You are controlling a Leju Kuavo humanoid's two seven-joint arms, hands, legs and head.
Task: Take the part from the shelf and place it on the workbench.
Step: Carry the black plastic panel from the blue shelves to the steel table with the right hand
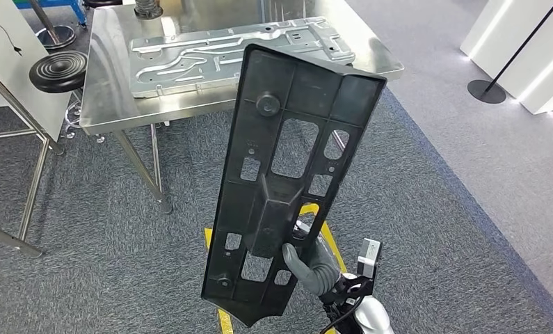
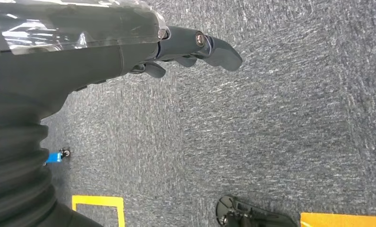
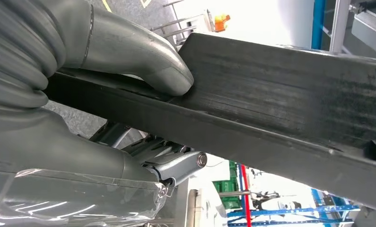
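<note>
From the head view, you are looking at the right robot hand [image 1: 308, 261] holding a long black plastic part [image 1: 287, 174] up in the air. The part is standing almost upright, tilted a little, with holes cut through it. The hand is gripping it low down, near its middle rib. Behind the part, a shiny metal desk [image 1: 106, 104] is standing on the grey carpet [image 1: 433, 209], and a big silver metal plate [image 1: 225, 56] is lying flat on it. The part is not touching the desk.

In the left wrist view, the left robot hand [image 2: 186, 52] is hanging over the carpet with nothing in it. Its fingers [image 2: 219, 49] are reaching out nearly straight.

In the right wrist view, the thick grey thumb [image 3: 153, 61] is pressing on the black part, and the darker fingers are sitting under it.
</note>
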